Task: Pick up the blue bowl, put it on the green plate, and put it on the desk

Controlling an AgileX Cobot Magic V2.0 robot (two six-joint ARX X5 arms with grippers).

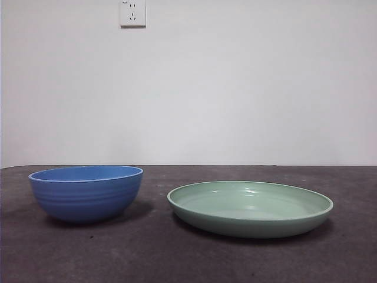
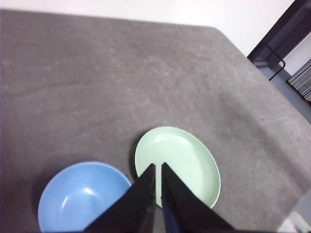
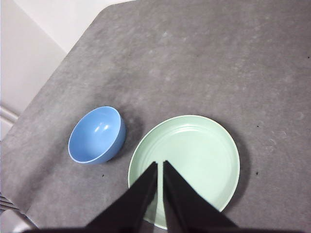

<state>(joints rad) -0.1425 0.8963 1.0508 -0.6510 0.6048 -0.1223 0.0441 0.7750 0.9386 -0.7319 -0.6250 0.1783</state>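
You see the blue bowl (image 1: 86, 193) upright, mouth up, lower left of frame, beside the green plate (image 1: 250, 207) lying flat on the desk (image 1: 188, 259); both tools, left (image 2: 158, 166) and right (image 3: 160, 164), hang above, jaws nearly together.

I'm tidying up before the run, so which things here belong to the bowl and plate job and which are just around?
Belongs to the job:
blue bowl, standing on the desk
green plate, beside it, apart

Just around:
wall socket, on the wall behind
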